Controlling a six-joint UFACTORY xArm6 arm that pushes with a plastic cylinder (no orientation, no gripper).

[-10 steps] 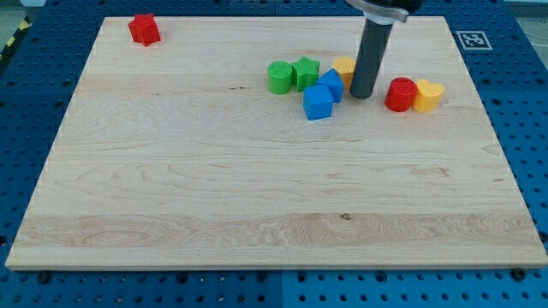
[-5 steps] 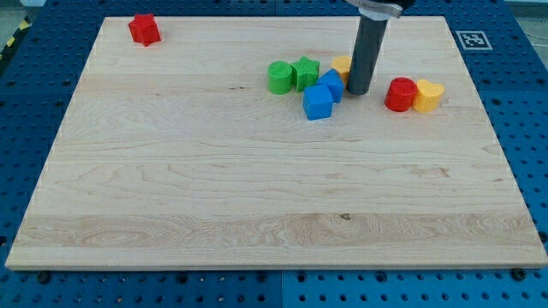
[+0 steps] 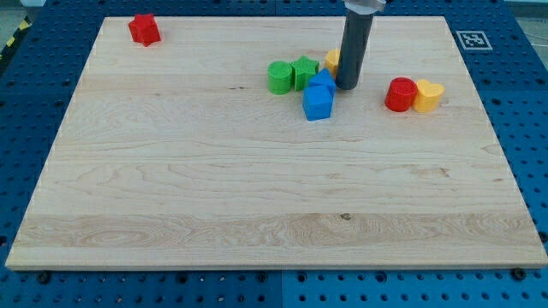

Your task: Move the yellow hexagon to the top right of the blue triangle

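The yellow hexagon [image 3: 331, 61] lies near the view's top centre, partly hidden behind my rod. My tip [image 3: 347, 86] stands just right of the hexagon and touches it, at the upper right of the blue triangle [image 3: 324, 82]. A blue cube [image 3: 317, 103] sits just below the triangle, touching it. The hexagon lies to the upper right of the triangle, close to it.
A green cylinder [image 3: 279, 77] and a green star [image 3: 304, 72] sit left of the blue blocks. A red cylinder [image 3: 399, 94] and a yellow heart [image 3: 427, 95] sit together to the right. A red star [image 3: 144, 29] lies at the top left of the wooden board [image 3: 214, 188].
My tip has moved left and slightly up, pushing the yellow hexagon left and up. The blue triangle has shifted a little to the left.
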